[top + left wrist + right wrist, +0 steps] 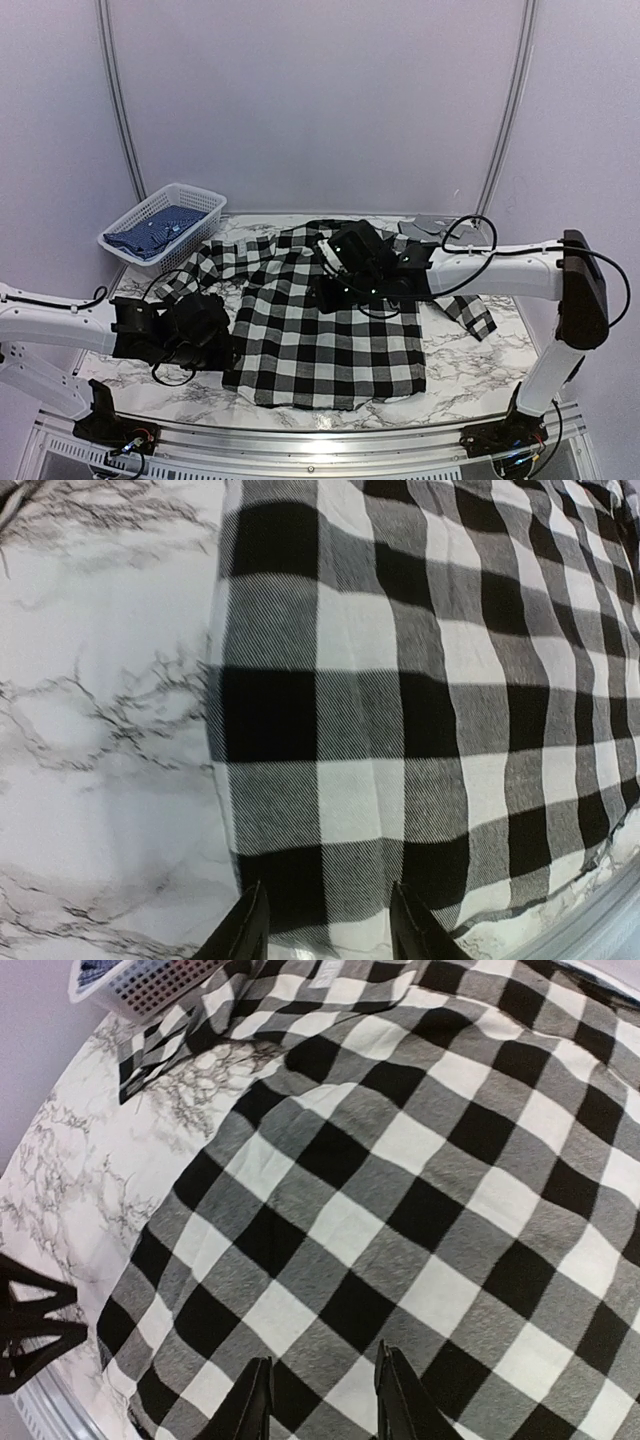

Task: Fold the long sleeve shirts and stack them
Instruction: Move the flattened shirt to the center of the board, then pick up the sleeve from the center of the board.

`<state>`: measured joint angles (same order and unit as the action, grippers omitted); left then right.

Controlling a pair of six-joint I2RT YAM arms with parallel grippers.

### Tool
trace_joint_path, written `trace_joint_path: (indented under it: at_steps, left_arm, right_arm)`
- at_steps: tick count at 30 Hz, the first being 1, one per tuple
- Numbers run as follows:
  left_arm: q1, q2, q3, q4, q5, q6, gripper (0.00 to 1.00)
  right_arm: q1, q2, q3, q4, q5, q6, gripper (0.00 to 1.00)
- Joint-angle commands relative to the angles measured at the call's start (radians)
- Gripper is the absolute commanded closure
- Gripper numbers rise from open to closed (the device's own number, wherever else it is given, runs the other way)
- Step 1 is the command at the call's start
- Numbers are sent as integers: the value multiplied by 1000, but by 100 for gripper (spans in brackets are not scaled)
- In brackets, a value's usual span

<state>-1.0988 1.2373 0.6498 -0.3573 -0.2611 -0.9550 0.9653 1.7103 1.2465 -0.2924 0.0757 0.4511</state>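
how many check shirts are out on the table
1: the black-and-white checked cloth shirt, spread across the white marble table. The white mesh basket at back left holds blue cloth, possibly hiding more.

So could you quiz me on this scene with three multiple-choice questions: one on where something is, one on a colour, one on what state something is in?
1. Where does the white basket stand?
A) at the far left corner of the table
B) at the near right corner
C) in the middle

2. What colour is the cloth in the basket?
A) red
B) blue
C) yellow

3. How does the checked shirt lie?
A) folded into a small stack
B) lifted into the air
C) spread out on the table

Answers:
1 A, it sits at the far left edge.
2 B, dark blue fabric shows inside its walls.
3 C, its body lies open on the marble top.
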Motion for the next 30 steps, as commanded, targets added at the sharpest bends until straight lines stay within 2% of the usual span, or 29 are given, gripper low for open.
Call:
trace_joint_path:
  at_steps: [1, 8, 14, 21, 30]
  left_arm:
    - [117, -15, 51, -108, -116, 51, 55]
    - [475, -4, 86, -83, -165, 147, 52]
    - [710, 139, 115, 10, -164, 238, 52]
    - [774, 340, 241, 69, -170, 280, 51]
    - [857, 469, 282, 103, -152, 282, 50]
  right_arm:
    - [101, 68, 81, 0, 20, 53, 69]
    - [222, 213, 221, -34, 36, 99, 69]
    - [267, 300, 326, -55, 41, 114, 70]
    - [282, 356, 381, -80, 33, 114, 70]
    - [316, 436, 489, -153, 67, 100, 70]
